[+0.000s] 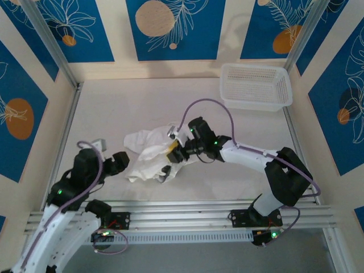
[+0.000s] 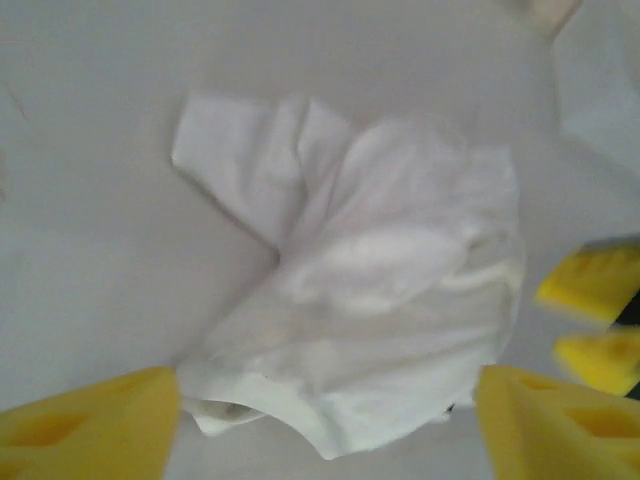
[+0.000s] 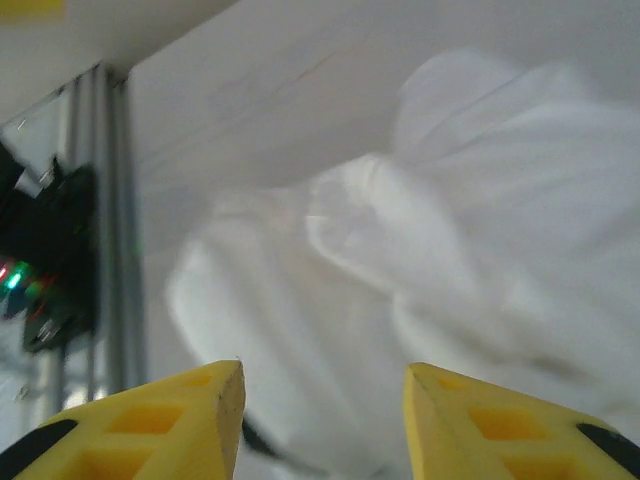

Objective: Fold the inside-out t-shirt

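Inside-out t-shirt (image 1: pixel 147 159) is seen crumpled in a loose white heap on the table (image 1: pixel 114 108), a little toward 8 o'clock from the table's middle in the top view. It is bunched and creased rather than spread flat, and in the left wrist view (image 2: pixel 350 300) one short sleeve is laid out toward 10 o'clock.

Nearest the bases, the left gripper (image 1: pixel 122 162) is held just beside the heap at the heap's 9 o'clock edge. Its jaws are spread wide in its own camera (image 2: pixel 328 380), and no cloth is caught between the yellow fingers (image 2: pixel 90 420).

Farther in, the right gripper (image 1: pixel 173 153) is reached over the cloth from the 3 o'clock side and is held above the heap's right part. Its jaws are parted in the right wrist view (image 3: pixel 322 370), and the folds of cloth (image 3: pixel 420 250) are seen past the gap, with nothing pinched there.

Farthest off, at 1 o'clock, a white mesh basket (image 1: pixel 255 103) is placed against the back wall, well apart from the cloth.
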You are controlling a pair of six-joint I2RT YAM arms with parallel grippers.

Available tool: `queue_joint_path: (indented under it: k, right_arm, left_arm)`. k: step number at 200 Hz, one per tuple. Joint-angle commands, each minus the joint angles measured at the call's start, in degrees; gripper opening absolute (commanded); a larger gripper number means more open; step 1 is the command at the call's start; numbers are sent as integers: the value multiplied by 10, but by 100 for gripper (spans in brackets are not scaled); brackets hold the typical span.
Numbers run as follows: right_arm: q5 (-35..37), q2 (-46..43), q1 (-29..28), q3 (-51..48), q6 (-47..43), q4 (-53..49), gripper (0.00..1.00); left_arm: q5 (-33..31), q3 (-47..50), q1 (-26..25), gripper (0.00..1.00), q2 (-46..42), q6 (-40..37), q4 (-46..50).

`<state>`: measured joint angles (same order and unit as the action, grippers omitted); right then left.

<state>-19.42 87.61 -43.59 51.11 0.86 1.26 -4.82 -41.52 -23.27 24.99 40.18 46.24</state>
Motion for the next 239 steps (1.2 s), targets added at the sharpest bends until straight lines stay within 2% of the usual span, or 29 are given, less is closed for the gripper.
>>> queue_joint_path:
  k: [1, 19, 38, 50, 70, 86, 101, 115, 129, 149, 165, 175, 186, 199, 208, 239]
  right_arm:
    - [-33, -8, -6, -47, 30, 14, 46]
    - [32, -26, -4, -59, 51, 24, 47]
    - [145, -19, 3, -22, 109, -19, 50]
    - [186, -5, 9, -3, 157, -41, 52]
    - [174, 22, 3, 11, 185, -40, 56]
    - [158, 50, -14, 25, 183, -48, 55]
    - [133, 80, -35, 34, 177, -57, 48]
    - [101, 92, -56, 22, 168, -47, 32]
    - [68, 85, -74, -9, 157, -24, 20]
    - [74, 63, -81, -53, 153, -16, 9]
    - [84, 36, -75, -71, 146, -25, 7]
    - [83, 16, -70, -79, 137, -26, 7]
    - [82, -5, -67, -83, 120, -30, 10]
    - [93, -30, -66, -78, 89, -48, 29]
    - [105, -49, -65, -73, 67, -56, 37]
    - [150, -114, -45, -78, -2, -16, 50]
  left_arm:
    - [-67, -6, -1, 83, -33, 1, -61]
    - [-44, -30, -1, 83, 38, -19, -86]
    - [29, -82, -1, 83, 189, -40, -86]
    - [50, -113, -1, 83, 278, -43, -80]
    - [95, -123, 0, 87, 373, -44, -121]
    - [133, -136, 2, 91, 445, -44, -124]
    - [177, -131, 2, 93, 500, -39, -137]
    - [203, -108, 2, 93, 529, -25, -161]
    - [216, -78, 2, 83, 535, -9, -190]
    - [220, -34, 2, 59, 521, 9, -233]
    - [242, -17, 2, 26, 521, 4, -263]
    - [243, -22, 2, 0, 525, -2, -259]
    - [239, -30, 3, 0, 522, -8, -254]
    - [241, -42, 3, 0, 509, -16, -255]
    - [246, -52, 3, 0, 500, -22, -256]
    - [276, -99, -3, 0, 493, -85, -223]
